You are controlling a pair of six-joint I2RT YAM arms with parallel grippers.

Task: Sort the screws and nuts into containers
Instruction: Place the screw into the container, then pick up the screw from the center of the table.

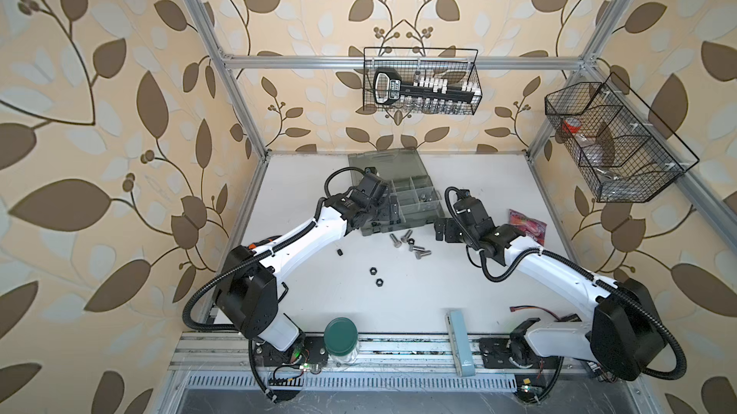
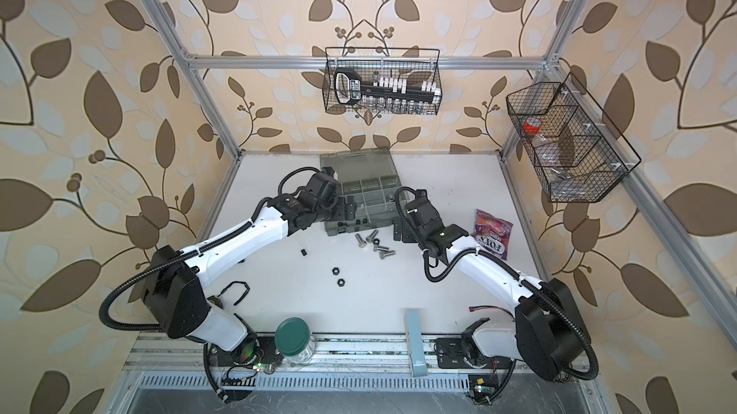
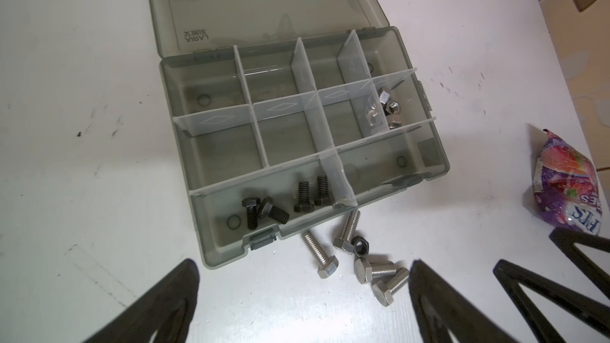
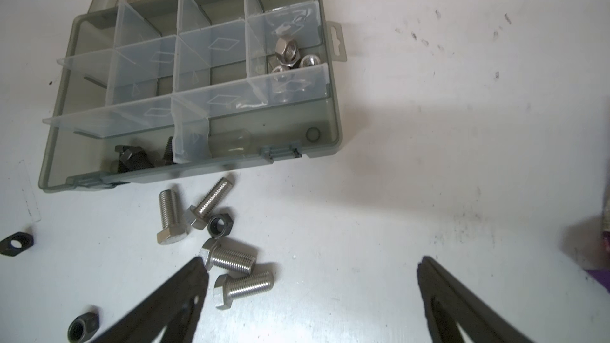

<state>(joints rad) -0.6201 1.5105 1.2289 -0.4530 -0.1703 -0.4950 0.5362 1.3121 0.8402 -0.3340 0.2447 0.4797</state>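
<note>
So far, black screws (image 3: 305, 194) and silver nuts (image 3: 388, 110) are sitting in separate compartments (image 3: 224, 199) of the case (image 3: 439, 159), while silver screws (image 3: 376, 268) and black nuts (image 4: 220, 225) are waiting on the counter (image 1: 438, 292) beside it, with the left hand (image 3: 302, 267) and right hand (image 4: 313, 263) hanging released, empty.

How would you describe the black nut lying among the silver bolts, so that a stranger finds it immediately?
On the white table, find the open grey organizer case at the far side. Before its front wall lie four silver bolts in a cluster. The nut is the only black piece among them, beside one bolt's head; the other black nuts lie farther away.
</note>
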